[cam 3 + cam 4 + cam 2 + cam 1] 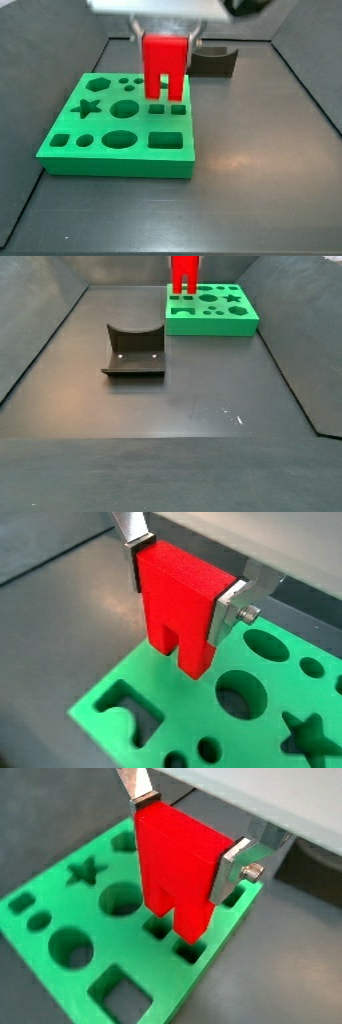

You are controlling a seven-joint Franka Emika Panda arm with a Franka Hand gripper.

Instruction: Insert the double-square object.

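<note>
Two fingers of the end effector [187,830] clamp the double-square object [178,863] above the green board [54,918].

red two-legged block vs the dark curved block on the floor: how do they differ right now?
Colour: the bright red plastic double-square block against the dark grey curved block.
Support: the red block is held upright in the claw, legs down over the green plastic board; the grey block rests on the floor, apart from the board.
Shape: the red block splits into two square legs; the grey block has a curved hollow.
</note>
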